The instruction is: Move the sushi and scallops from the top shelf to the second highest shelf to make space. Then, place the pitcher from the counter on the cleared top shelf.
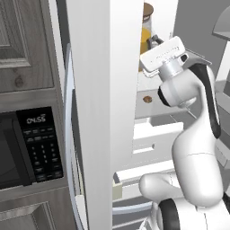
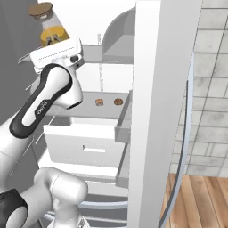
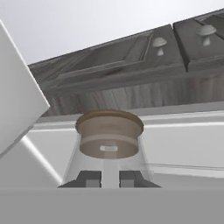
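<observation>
Hand view: gripper (image 3: 110,178), finger tips close together at the lower edge, clamped on the narrow handle of the pitcher (image 3: 109,140). The pitcher's brownish stopper top stands just beyond and above the tips, upright in this view; dark wood cabinet doors (image 3: 131,52) with mushroom knobs lie further off behind it.

Left base view: the white hand is raised to the open fridge, and the pitcher (image 1: 145,33), amber body under a brown top, sits directly past it, partly hidden by the fridge door (image 1: 105,90). Below the wrist, the second highest shelf (image 1: 150,105) carries one small round brown morsel, the scallops (image 1: 146,99). A microwave (image 1: 27,148) is set in the cabinetry at far left.

Right base view: the pitcher (image 2: 50,27) rises above the hand at upper left, held high in the fridge; whether its base touches the top shelf cannot be told. Well below it, on the second highest shelf (image 2: 84,99), the sushi (image 2: 99,102) and the scallops (image 2: 118,101) lie side by side, slightly apart. A white drawer (image 2: 84,138) stands pulled out under that shelf.
</observation>
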You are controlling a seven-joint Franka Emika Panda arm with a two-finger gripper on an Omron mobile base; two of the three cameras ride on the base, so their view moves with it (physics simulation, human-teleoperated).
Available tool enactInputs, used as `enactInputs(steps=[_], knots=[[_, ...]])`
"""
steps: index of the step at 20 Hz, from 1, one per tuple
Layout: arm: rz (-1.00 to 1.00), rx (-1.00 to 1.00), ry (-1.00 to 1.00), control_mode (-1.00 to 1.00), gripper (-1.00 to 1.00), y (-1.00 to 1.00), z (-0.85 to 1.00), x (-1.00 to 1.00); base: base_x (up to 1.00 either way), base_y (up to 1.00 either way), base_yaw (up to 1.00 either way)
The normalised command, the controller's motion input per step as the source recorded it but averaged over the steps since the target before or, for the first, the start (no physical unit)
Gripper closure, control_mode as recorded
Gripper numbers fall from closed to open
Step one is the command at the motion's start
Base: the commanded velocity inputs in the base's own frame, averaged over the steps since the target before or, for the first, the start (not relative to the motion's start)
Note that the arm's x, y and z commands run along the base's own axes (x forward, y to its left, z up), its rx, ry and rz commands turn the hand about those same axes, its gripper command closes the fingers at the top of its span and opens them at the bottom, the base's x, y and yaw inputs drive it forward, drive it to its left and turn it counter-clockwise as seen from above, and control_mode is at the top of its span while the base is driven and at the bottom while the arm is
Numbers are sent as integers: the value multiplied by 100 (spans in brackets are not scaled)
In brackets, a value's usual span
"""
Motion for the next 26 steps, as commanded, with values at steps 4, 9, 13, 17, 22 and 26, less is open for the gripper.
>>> enactInputs(steps=[4,9,13,17,22,26], knots=[[-14,0,4,-100,100,-13,-1,41,0,0,0],[-14,0,3,-100,100,-9,-6,48,0,0,0],[-15,0,7,-100,100,-6,-9,57,0,0,0],[-14,1,6,-100,100,-3,-7,63,0,0,0],[-12,9,2,-100,100,-1,0,65,0,0,0],[-9,11,1,-100,100,0,-1,59,0,0,0]])
